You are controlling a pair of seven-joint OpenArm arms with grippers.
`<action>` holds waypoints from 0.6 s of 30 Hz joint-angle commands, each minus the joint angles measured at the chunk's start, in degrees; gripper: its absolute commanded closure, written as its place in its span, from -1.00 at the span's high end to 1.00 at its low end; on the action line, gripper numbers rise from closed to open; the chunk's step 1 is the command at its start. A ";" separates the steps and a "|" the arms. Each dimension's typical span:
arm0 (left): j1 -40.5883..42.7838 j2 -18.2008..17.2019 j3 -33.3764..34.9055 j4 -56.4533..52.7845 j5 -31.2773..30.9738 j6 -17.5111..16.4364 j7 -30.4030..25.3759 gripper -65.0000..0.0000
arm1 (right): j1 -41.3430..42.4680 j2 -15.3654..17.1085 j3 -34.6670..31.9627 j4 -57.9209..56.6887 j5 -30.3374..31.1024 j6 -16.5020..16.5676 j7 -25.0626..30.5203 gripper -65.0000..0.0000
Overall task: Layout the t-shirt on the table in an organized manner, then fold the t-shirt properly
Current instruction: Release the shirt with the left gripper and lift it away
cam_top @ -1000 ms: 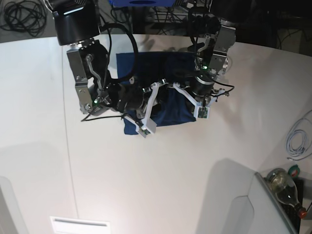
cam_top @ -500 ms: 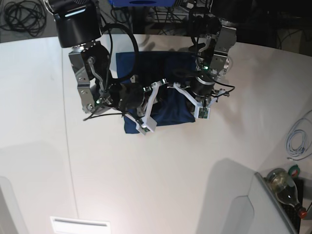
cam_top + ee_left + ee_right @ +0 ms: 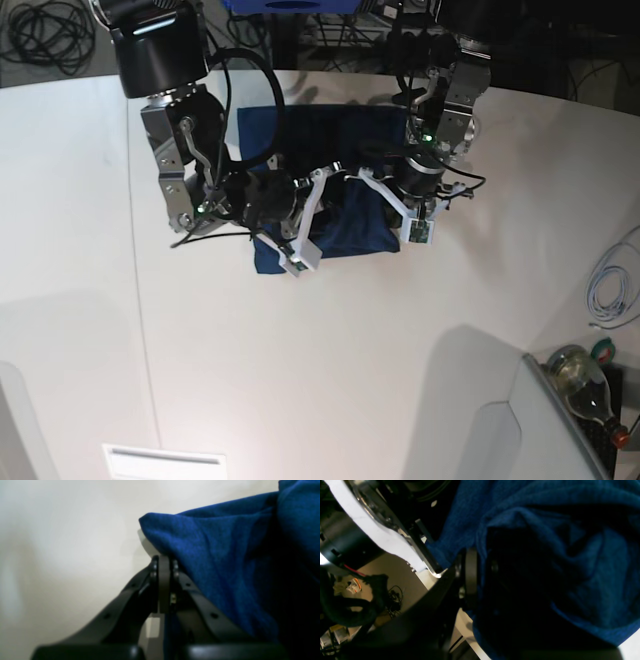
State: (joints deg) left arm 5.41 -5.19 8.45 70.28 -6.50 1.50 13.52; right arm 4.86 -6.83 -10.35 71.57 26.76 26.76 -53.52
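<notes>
T-shirt [image 3: 345, 215] edge pinched (both sides), white table [image 3: 330, 360] around.

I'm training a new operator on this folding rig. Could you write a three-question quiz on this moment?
1. True or false: the left gripper has its jaws closed.
2. What lies draped beside the left gripper's tip in the left wrist view? A) a white towel B) the t-shirt C) a cable
3. In the base view, on what surface does the t-shirt lie?

Key:
1. True. The jaws meet at the tip, with blue fabric draped right beside them.
2. B, dark blue fabric.
3. The table, white, between the two arms; the right gripper is also buried in the fabric.
</notes>
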 commanded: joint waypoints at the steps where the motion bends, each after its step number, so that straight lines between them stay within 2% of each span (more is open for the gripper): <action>1: -0.53 0.05 0.04 0.88 -0.40 -0.13 -1.08 -1.00 | 1.07 -0.69 -0.07 1.62 1.32 0.18 0.64 -0.96; 4: -0.53 -0.48 0.04 0.88 -0.40 -0.13 -1.08 -1.00 | 0.54 -0.69 -0.07 5.22 1.32 0.18 0.46 -0.96; 9: -0.53 -0.66 0.04 0.88 -0.40 -0.13 -1.08 -1.00 | -0.78 -0.77 -0.07 11.37 1.32 -2.37 -3.67 -0.96; 18: -0.53 -0.39 0.04 0.88 -0.40 -0.13 -1.08 -1.00 | -2.09 -0.77 -0.07 10.85 1.32 -2.37 -3.49 -0.96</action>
State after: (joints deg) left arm 5.43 -5.72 8.45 70.28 -6.52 1.48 13.52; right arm 1.96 -6.96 -10.35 81.34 26.76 24.18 -57.87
